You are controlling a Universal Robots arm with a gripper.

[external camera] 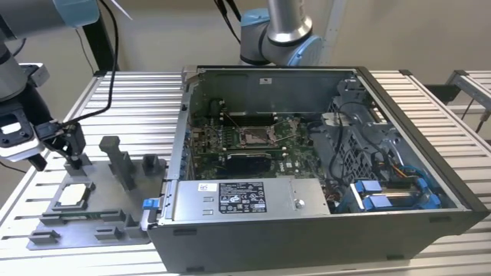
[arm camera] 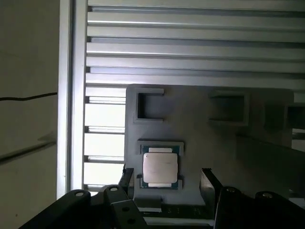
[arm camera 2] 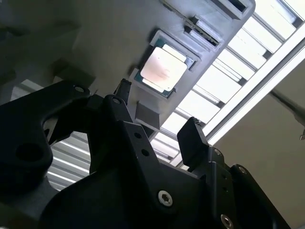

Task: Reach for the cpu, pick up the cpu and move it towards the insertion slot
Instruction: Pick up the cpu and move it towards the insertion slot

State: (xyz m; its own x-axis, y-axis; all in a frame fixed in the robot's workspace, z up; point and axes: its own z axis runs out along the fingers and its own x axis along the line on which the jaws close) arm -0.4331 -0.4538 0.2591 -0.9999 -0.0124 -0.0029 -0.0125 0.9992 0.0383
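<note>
The cpu (external camera: 73, 194) (arm camera 2: 163, 70) (arm camera: 161, 168) is a small silver-faced square with a greenish rim. It lies flat in a recess of the grey fixture plate (external camera: 84, 230) at the exterior view's left. My gripper (external camera: 55, 155) (arm camera 2: 157, 112) (arm camera: 167, 175) hangs open above it, and nothing is between the fingers. In both wrist views the two black fingertips (arm camera: 206, 175) stand to either side of the chip and clear of it. The insertion slot (external camera: 257, 135), a shiny metal-framed socket, sits on the green board inside the open computer case, far from the gripper.
Grey posts (external camera: 119, 161) rise from the fixture plate beside the gripper. The open case (external camera: 307, 241) holds a long grey box with a white label (external camera: 245, 198) along its near wall. A second arm's base (external camera: 276, 34) stands behind the case. The table top (external camera: 138, 98) is slatted metal.
</note>
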